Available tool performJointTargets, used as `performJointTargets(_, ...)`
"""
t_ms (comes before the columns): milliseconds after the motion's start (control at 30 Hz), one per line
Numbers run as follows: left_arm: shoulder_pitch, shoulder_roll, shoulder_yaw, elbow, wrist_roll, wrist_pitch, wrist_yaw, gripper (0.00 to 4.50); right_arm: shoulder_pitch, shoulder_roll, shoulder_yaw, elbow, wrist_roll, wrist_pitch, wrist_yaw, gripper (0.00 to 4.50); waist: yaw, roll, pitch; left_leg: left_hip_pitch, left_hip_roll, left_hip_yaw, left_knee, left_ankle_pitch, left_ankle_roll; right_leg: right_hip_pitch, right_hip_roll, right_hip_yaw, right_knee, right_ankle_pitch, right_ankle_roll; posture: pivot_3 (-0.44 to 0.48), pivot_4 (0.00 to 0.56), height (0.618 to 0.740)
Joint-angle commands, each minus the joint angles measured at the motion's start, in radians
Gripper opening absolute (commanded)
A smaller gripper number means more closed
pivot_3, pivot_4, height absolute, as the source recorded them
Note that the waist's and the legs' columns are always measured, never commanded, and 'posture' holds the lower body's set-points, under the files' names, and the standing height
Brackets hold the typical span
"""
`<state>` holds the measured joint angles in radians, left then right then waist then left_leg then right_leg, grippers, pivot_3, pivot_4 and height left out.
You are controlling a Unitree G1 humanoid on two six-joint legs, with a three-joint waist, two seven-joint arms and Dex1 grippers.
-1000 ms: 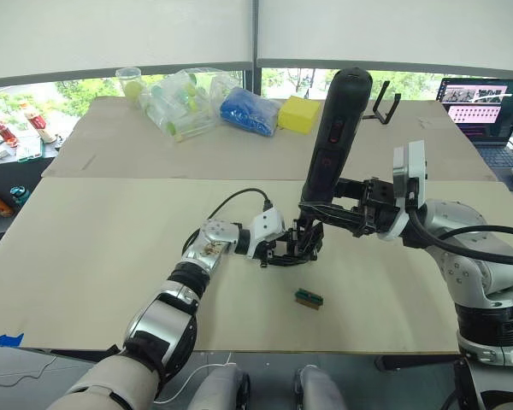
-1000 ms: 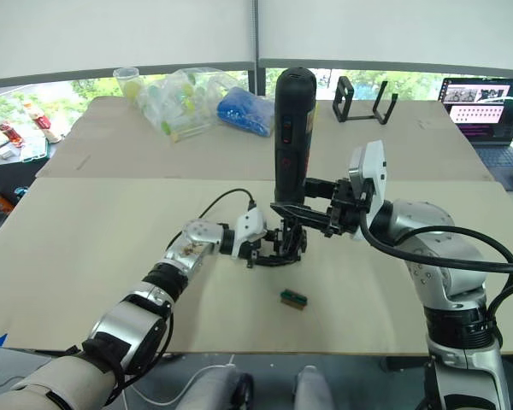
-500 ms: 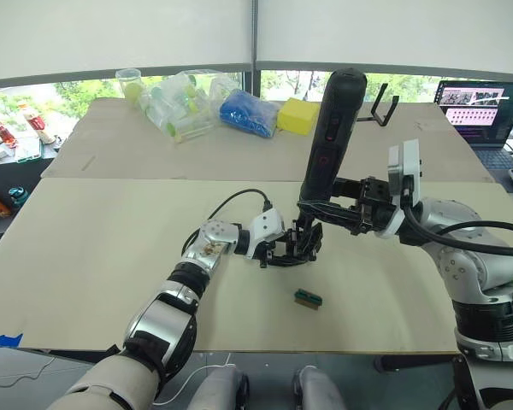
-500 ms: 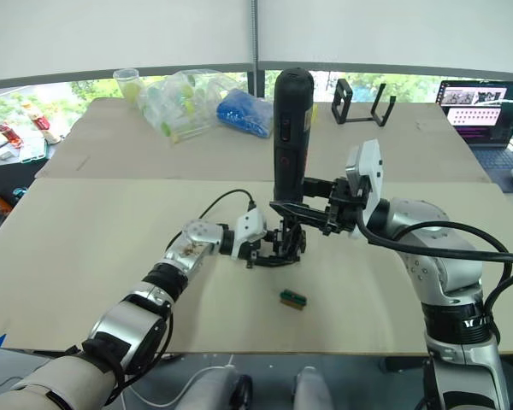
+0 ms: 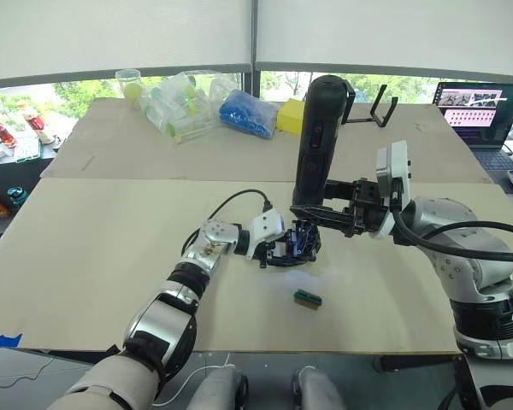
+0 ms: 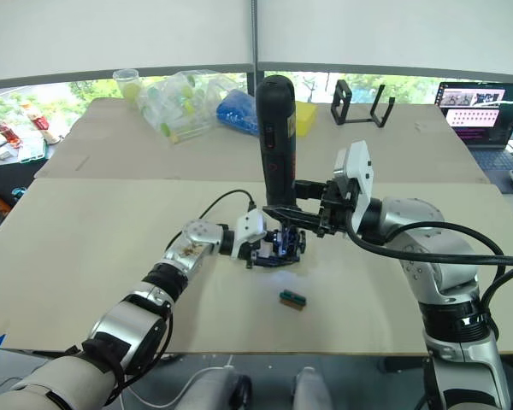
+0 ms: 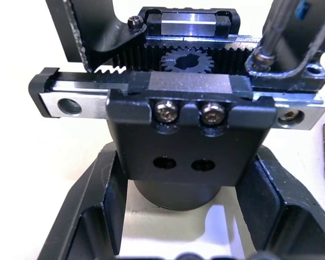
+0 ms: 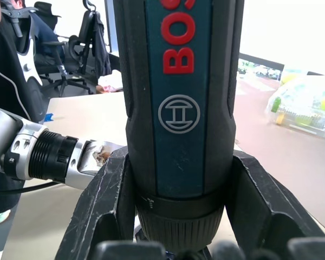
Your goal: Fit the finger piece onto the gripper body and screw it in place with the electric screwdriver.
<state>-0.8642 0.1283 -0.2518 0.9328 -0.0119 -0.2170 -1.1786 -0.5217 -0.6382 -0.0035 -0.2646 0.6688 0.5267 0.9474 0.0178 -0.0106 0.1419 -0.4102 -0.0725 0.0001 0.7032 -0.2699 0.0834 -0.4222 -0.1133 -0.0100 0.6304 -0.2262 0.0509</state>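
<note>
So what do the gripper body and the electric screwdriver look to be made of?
Gripper body: matte black block, plastic or anodised metal, with a bright bare-metal rail, silver screws and a dark toothed gear. Electric screwdriver: dark blue hard plastic flanked by black, seemingly rubbery grip, with red lettering.

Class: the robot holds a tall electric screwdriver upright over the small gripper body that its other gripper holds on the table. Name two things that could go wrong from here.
1. The electric screwdriver is long and the right gripper clamps it low down, so it may tip and its bit may slip off the screw.
2. The left gripper alone steadies the gripper body; downward push or torque might twist it and spoil the alignment.
</note>
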Motion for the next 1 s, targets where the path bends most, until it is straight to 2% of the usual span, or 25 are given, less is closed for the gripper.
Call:
performJointTargets(33,0.001,0.014,0.016,-0.031,-0.003,-0.017,0.006,2.28,0.06,-0.011,0.053,0.053,-0.081,-0.001,0.003,1.91,0.0,-0.001,-0.001,0.0,0.0,0.0,0.0,0.0,0.0,0.0,0.0,0.0,0.0,0.0,0.0,0.0,0.15,0.74)
performJointTargets(467,0.013,0.017,0.019,-0.043,-0.003,-0.015,0.004,2.28,0.079,-0.007,0.014,0.059,-0.078,-0.084,0.014,1.91,-0.002,-0.007,-0.006,0.001,0.0,0.0,-0.001,0.0,0.0,0.0,0.0,0.0,0.0,0.0,0.0,0.0,0.15,0.74)
performJointTargets(767,0.027,0.019,0.014,-0.042,0.006,-0.017,-0.003,2.28,-0.114,0.049,-0.108,-0.037,0.121,0.018,-0.074,1.91,-0.006,-0.006,-0.006,-0.005,0.0,0.0,-0.002,0.0,-0.001,-0.006,-0.001,0.001,0.0,0.0,0.0,0.0,0.15,0.74)
performJointTargets(1000,0.029,0.017,0.013,-0.041,0.01,-0.013,-0.006,2.28,-0.155,0.043,-0.126,-0.059,0.159,0.053,-0.068,1.91,-0.006,-0.006,-0.006,-0.006,0.0,0.0,-0.003,0.0,-0.001,-0.008,-0.001,0.0,0.0,0.0,0.0,0.0,0.15,0.74)
